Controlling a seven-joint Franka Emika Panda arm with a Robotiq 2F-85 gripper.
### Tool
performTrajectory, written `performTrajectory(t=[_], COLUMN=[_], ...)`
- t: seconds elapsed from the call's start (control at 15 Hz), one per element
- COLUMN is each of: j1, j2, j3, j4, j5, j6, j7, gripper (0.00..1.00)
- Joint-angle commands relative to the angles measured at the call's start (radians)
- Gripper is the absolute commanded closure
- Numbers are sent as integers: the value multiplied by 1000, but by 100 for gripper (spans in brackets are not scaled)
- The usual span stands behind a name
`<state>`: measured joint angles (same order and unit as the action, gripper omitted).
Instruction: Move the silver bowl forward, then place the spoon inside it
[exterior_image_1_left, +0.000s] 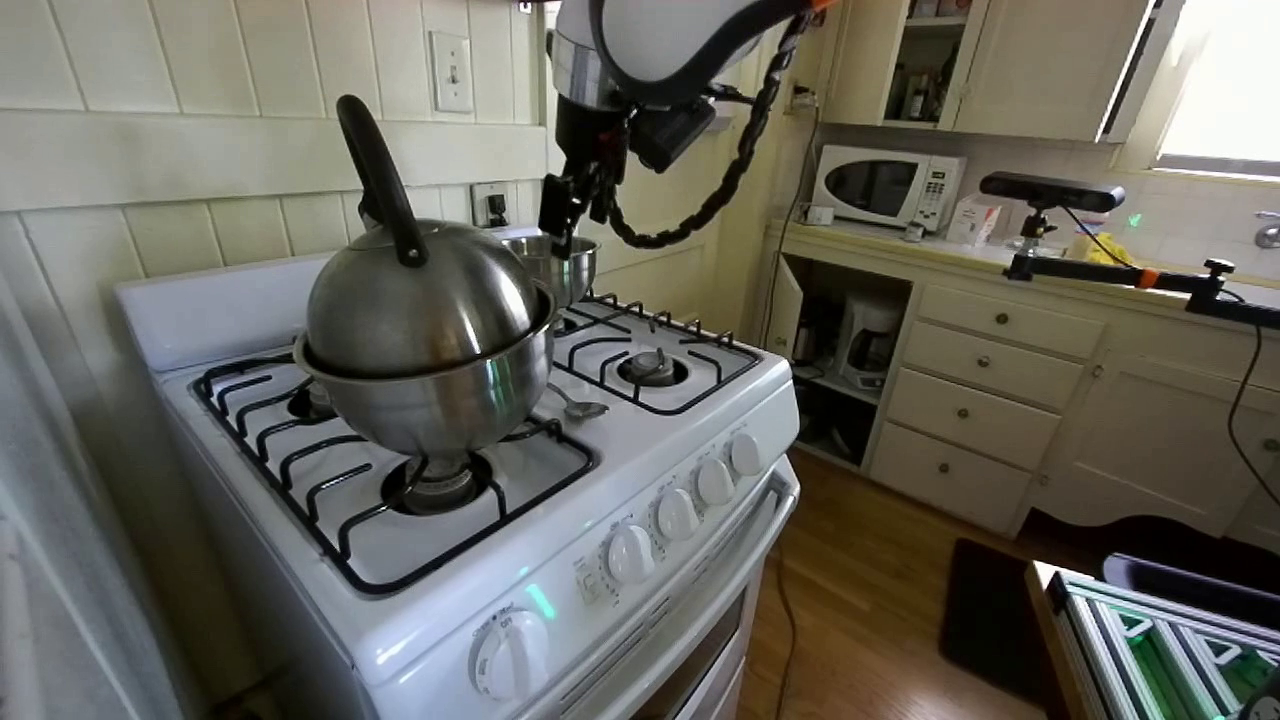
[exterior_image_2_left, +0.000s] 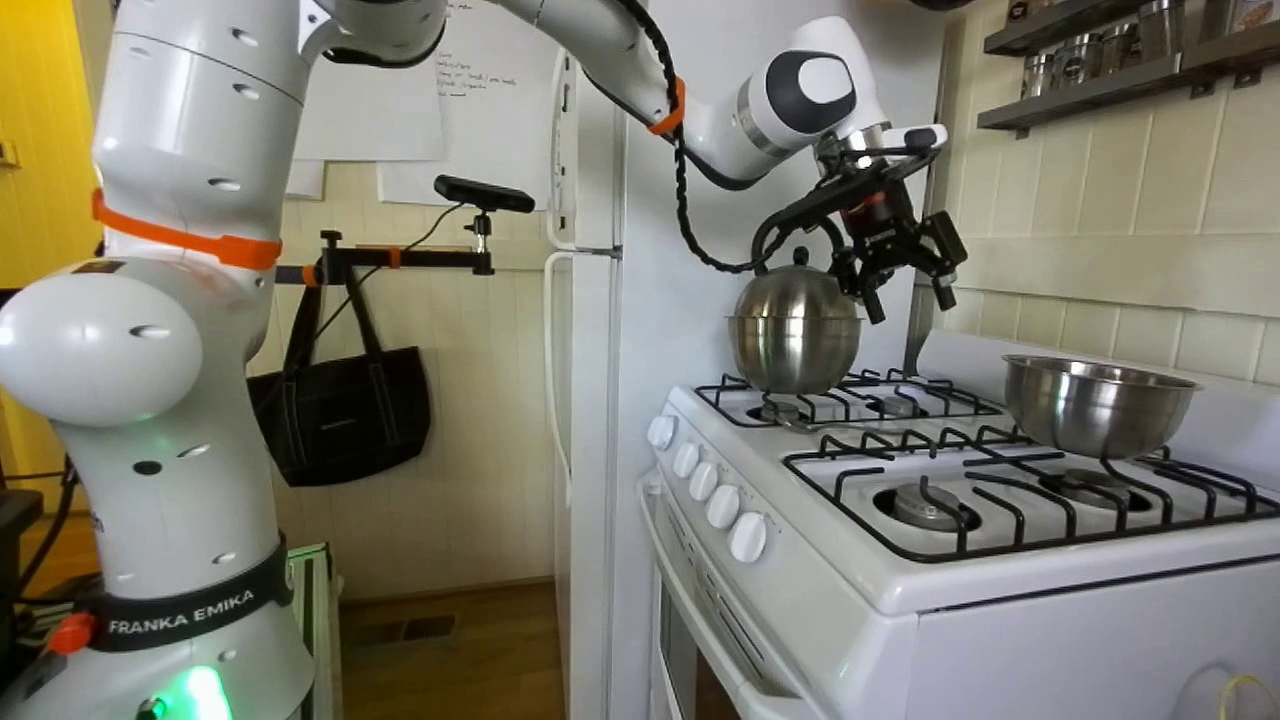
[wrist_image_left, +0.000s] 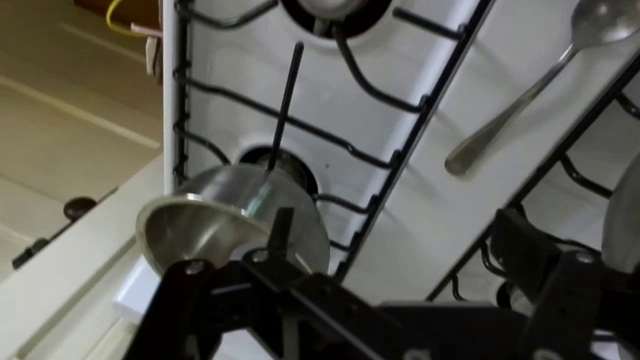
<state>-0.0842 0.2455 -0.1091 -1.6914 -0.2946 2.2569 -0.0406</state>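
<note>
The silver bowl (exterior_image_2_left: 1100, 412) stands upright on the back grate. It shows partly behind the kettle in an exterior view (exterior_image_1_left: 575, 275) and tilted by perspective in the wrist view (wrist_image_left: 245, 200). The spoon (wrist_image_left: 510, 107) lies on the white strip between the two grates, its head also showing in an exterior view (exterior_image_1_left: 582, 407). My gripper (exterior_image_2_left: 910, 302) is open and empty, held in the air above the stove between the kettle and the silver bowl. In the wrist view one finger of the gripper (wrist_image_left: 395, 222) overlaps the silver bowl's side; no contact shows.
A large steel kettle (exterior_image_1_left: 420, 300) with a raised black handle sits in a wide steel bowl (exterior_image_1_left: 440, 405) on the other grate. Black grates (exterior_image_2_left: 960, 480) and burners stand up from the white stove top (exterior_image_1_left: 610, 440). A wall (exterior_image_1_left: 250, 60) rises behind the stove.
</note>
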Motion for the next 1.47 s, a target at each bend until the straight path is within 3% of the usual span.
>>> performTrajectory(t=[0.0, 0.2, 0.27, 0.73, 1.07, 1.33, 1.4], j1=[1, -3, -11, -119, -146, -152, -152], j2=[-15, -48, -24, 124, 193, 243, 254], j3=[-10, -25, -24, 42, 78, 112, 115], j4=[-39, -117, -78, 40, 119, 182, 195], j5=[-1, -3, 36, 509, 578, 591, 587], j6=[-3, -2, -13, -23, -71, -191, -224], j7=[45, 98, 104, -124, -219, -283, -287], gripper=[0, 0, 0, 0, 0, 0, 5])
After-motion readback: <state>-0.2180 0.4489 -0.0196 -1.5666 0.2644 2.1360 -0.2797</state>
